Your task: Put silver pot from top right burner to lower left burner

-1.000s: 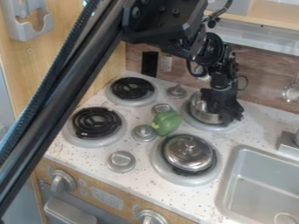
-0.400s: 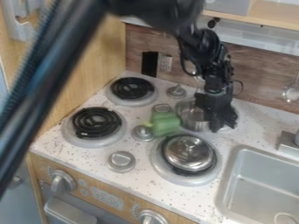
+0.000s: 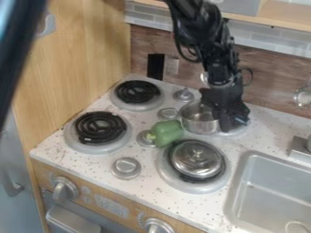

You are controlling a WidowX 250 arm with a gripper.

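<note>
Gripper: your gripper point(image 3: 233, 126) is down at the pot's right side; you cannot tell whether it is spread or closed.
Pot: your silver pot point(image 3: 198, 120) is upright, partly over the top right burner point(image 3: 236, 132), off toward its left.
Pepper: green, just beside your pot.
Lid: on the lower right burner.
Lower left burner: bare black coil.

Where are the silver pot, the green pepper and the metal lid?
Silver pot point(image 3: 199, 126), camera view: its outer side wall.
Green pepper point(image 3: 168, 132), camera view: middle of its body.
Metal lid point(image 3: 190, 164), camera view: its domed top.
</note>
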